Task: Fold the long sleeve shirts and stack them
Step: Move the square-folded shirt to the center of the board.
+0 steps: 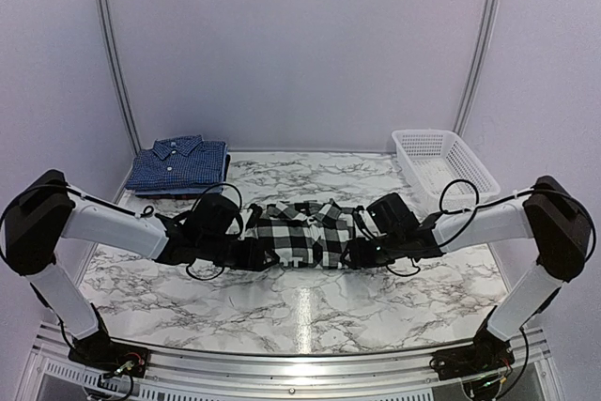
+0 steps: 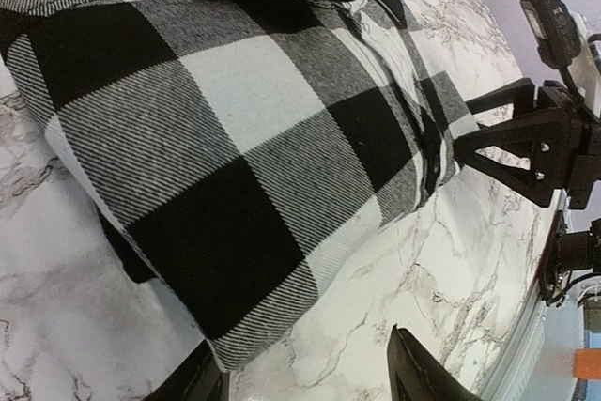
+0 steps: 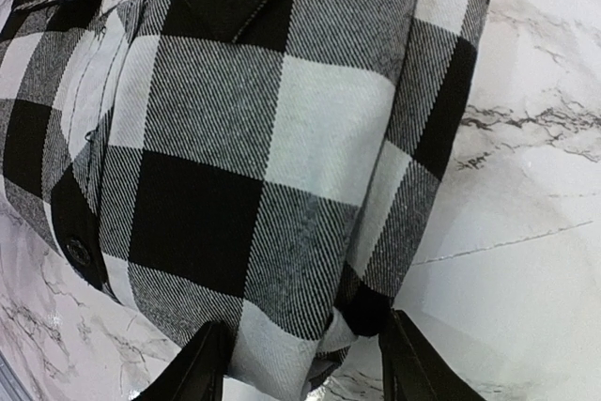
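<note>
A black-and-white checked shirt [image 1: 305, 232] lies folded in the middle of the marble table, collar to the far side. A dark blue fine-checked shirt [image 1: 178, 164] lies folded at the back left. My left gripper [image 1: 258, 255] is at the checked shirt's left edge, jaws open; in the left wrist view [image 2: 310, 377] the shirt [image 2: 235, 138] has its corner just inside one finger [image 2: 202, 382]. My right gripper [image 1: 355, 253] is at the shirt's right edge, jaws open; in the right wrist view [image 3: 305, 368] the folded edge of the shirt [image 3: 263, 157] lies between the fingers.
A white mesh basket [image 1: 441, 166] stands at the back right. The right arm's black gripper shows in the left wrist view [image 2: 535, 138]. Bare marble table [image 1: 300, 312] lies in front of the shirt.
</note>
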